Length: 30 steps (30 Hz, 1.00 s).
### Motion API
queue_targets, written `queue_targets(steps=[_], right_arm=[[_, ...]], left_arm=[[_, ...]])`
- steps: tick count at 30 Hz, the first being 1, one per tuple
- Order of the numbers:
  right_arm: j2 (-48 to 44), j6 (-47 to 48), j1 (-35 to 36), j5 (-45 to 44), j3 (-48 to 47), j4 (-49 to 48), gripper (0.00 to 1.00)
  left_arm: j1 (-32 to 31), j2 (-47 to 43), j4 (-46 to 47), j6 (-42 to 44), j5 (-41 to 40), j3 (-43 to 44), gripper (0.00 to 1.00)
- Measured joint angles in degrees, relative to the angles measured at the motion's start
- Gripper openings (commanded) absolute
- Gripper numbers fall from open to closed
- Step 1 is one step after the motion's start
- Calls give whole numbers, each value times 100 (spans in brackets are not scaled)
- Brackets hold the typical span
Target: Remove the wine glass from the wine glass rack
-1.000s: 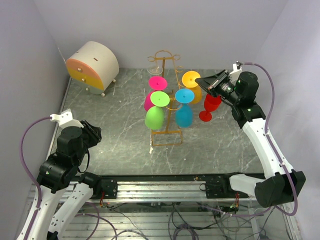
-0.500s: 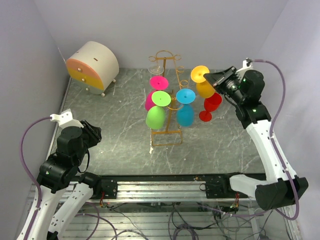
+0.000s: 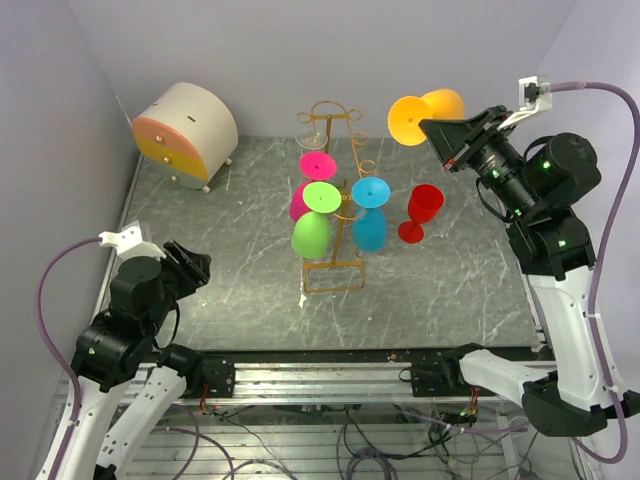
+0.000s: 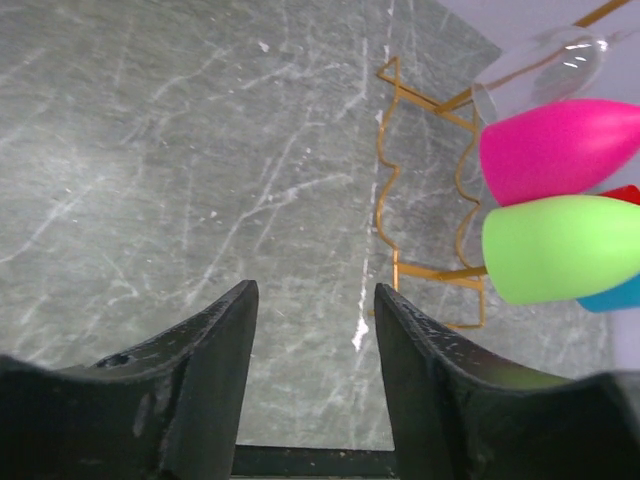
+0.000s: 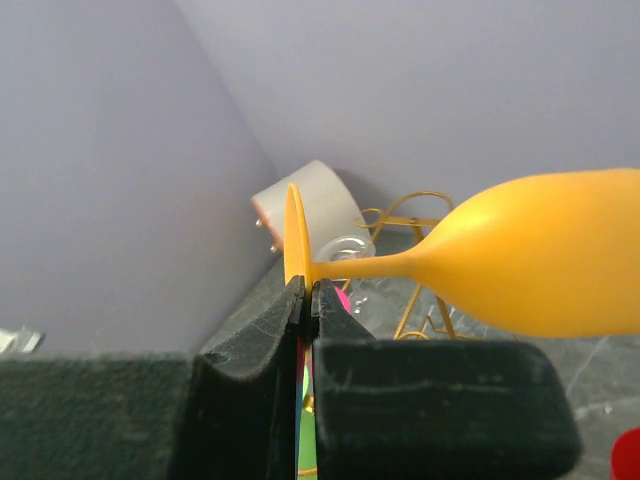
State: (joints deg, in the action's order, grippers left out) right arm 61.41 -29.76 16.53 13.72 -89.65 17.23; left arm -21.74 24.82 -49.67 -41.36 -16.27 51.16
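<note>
The right hand is closed on the flat foot of the orange wine glass, and it holds the glass in the air over the far right part of the bench. In the right wrist view the two fingers of this hand pinch the edge of the flat foot, and the glass lies on its side. The glass is free from the wine glass rack; it is up and to the right of the rack and does not touch it. On the rack hang a pink glass, a green glass, a blue glass and a clear glass, all upside down. A red glass stands upright on the bench, just to the right of the rack. The left hand is low at the near left side, its fingers are apart and nothing is between them. A small drawer box stands in the far left corner.
</note>
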Motion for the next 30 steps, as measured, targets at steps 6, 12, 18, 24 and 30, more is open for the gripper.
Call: queue_targets(steps=[6, 12, 18, 24, 30], right_arm=[[186, 935, 557, 142, -861, 850, 0], [238, 1681, 726, 236, -1327, 1502, 0], [402, 2164, 1360, 136, -1615, 1799, 0], [1001, 2592, 2356, -358, -2232, 2094, 0], [1644, 3073, 3620, -1250, -2822, 2389, 0]], left_arm=[[-2, -35, -129, -348, 404, 184, 65], [0, -33, -216, -693, 866, 780, 66], [-2, 59, -203, -1128, 1370, 1152, 67], [-2, 184, -205, -1471, 1655, 1403, 69], [-2, 181, -203, -1685, 1746, 1589, 69]])
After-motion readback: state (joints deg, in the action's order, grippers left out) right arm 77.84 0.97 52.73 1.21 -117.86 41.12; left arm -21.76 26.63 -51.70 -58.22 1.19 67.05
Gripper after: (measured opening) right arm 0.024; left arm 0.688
